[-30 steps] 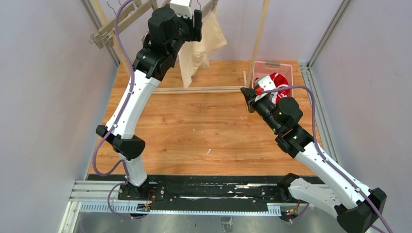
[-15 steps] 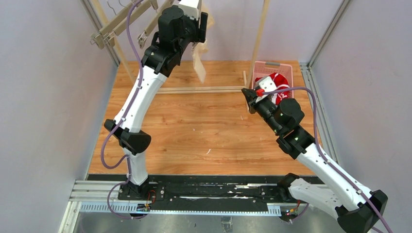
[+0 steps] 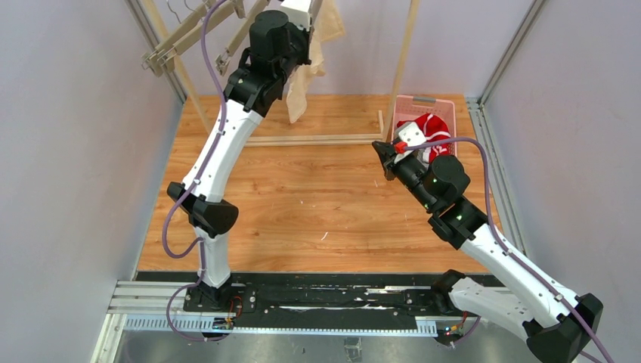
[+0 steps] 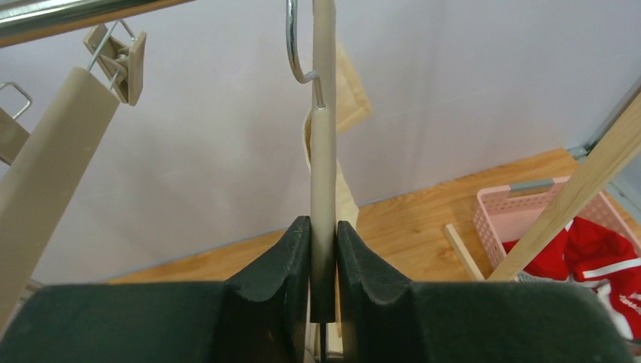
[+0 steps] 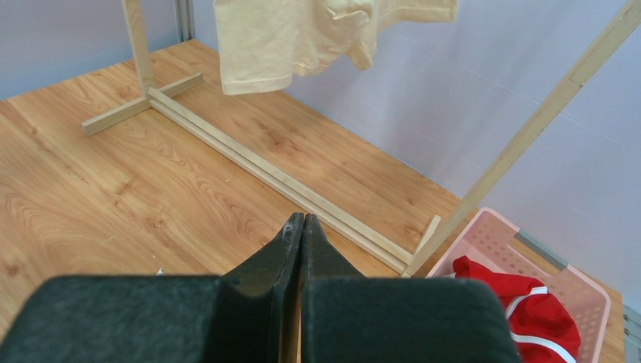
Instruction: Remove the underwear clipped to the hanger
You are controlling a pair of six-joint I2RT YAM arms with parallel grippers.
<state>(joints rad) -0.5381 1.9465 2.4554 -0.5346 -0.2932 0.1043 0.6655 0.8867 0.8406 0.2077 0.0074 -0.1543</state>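
Pink basket (image 5: 490,236): stands at the far right of the table (image 5: 113,189) and holds the red underwear (image 5: 529,306) with white trim.
Cream underwear (image 5: 287,34): hangs from the hanger (image 4: 323,166), outside the basket.
Left gripper (image 4: 323,231): fingers pinch the hanger's bar.
Right gripper (image 5: 301,225): fingers pressed together, holding nothing, near the basket.

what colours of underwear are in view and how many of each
cream underwear: 1, hanging by the hanger that the left tool clamps
red underwear: 1, in the pink basket
total: 2
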